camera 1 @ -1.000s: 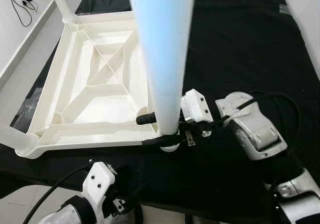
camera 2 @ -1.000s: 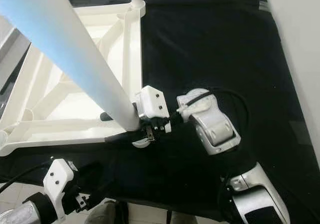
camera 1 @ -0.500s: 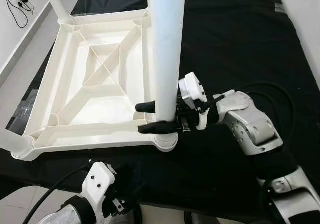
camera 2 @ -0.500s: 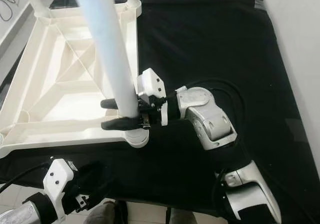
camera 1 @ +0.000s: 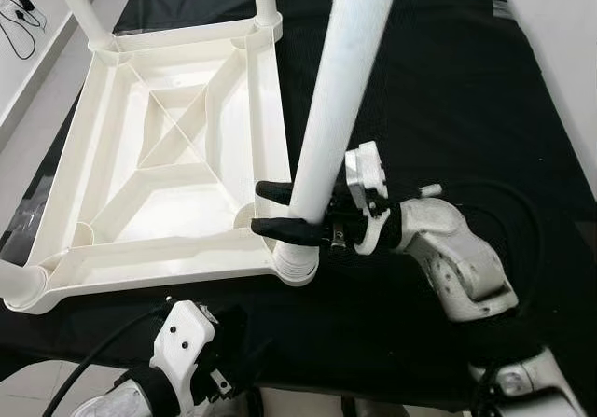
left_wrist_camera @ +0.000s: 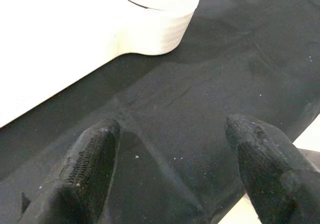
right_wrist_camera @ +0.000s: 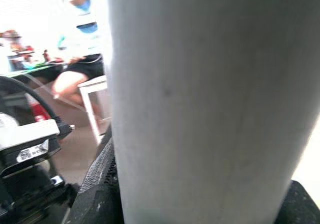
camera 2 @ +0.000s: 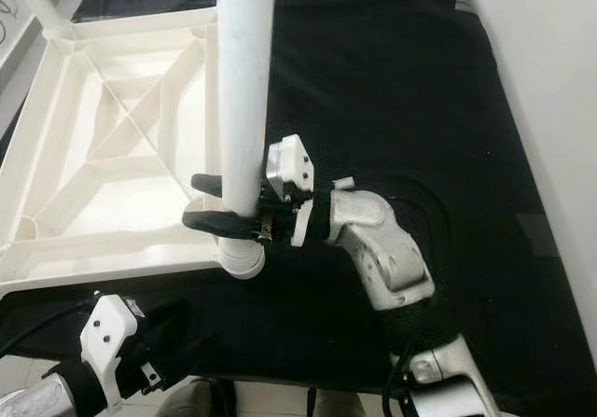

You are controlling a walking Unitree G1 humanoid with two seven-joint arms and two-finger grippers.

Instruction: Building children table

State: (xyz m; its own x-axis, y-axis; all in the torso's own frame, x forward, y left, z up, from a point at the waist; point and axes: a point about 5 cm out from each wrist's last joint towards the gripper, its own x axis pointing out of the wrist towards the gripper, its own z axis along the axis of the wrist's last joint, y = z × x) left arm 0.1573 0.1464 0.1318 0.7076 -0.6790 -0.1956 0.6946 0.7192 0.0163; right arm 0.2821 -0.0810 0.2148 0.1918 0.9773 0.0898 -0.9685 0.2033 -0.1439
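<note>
White plastic: the tabletop [camera 1: 168,156] lies upside down on a black cloth [camera 1: 448,90], its ribbed underside facing up. Legs [camera 1: 79,6] stand in the two far corner sockets, and another leg end [camera 1: 19,286] shows at the near left corner.

The right tool [camera 1: 272,210] is clenched on a fourth leg [camera 1: 331,109], one black finger on each side of the tube, low down, just above the near right corner socket [camera 1: 297,260]. The leg's foot sits at that socket, and the tube tilts, its top leaning to the robot's right and away from the tabletop. The right arm [camera 1: 448,258] reaches in from the right across the cloth, a black cable looping behind it. In the right wrist view the pale tube [right_wrist_camera: 205,103] stands close between the two fingers [right_wrist_camera: 97,189], with a seated person [right_wrist_camera: 82,43] blurred in the room beyond.

The left tool [left_wrist_camera: 172,169] hangs low at the near edge of the cloth, below the tabletop's near rim, released, its fingers spread wide with nothing between them. Its wrist view looks over the cloth at the corner socket [left_wrist_camera: 160,18] from close by. The left arm [camera 1: 182,352] shows at the bottom of the head views.

At the far left, cables [camera 1: 23,11] hang against a white wall [camera 1: 37,72].
</note>
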